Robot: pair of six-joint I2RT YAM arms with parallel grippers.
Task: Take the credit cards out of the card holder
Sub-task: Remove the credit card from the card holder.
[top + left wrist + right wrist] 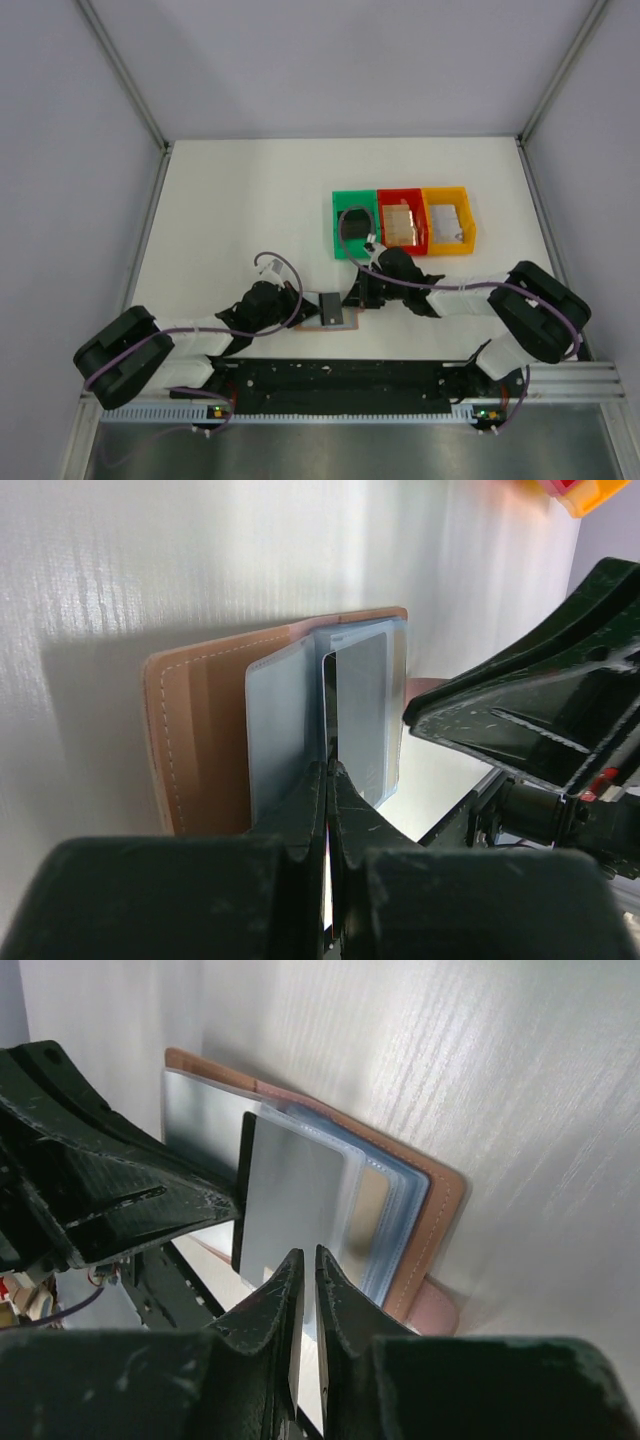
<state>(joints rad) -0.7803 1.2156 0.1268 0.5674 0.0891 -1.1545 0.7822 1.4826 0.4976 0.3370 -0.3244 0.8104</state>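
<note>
The card holder (322,326) lies open on the table between my two grippers, brown leather (195,740) underneath and blue-grey pockets (280,730) on top. One clear pocket leaf with a dark credit card (295,1195) in it stands up from the holder. My left gripper (328,768) is shut on that leaf's near edge. My right gripper (308,1255) faces the card's flat side with its jaws a narrow slit apart, and nothing shows between them. From above, the left gripper (308,303) and right gripper (357,296) flank the raised card (332,305).
Green (338,225), red (401,192) and yellow (447,191) bins stand in a row behind the right arm; the red one holds brownish things. Purple cables loop over both wrists. The black base rail (340,375) runs along the near edge.
</note>
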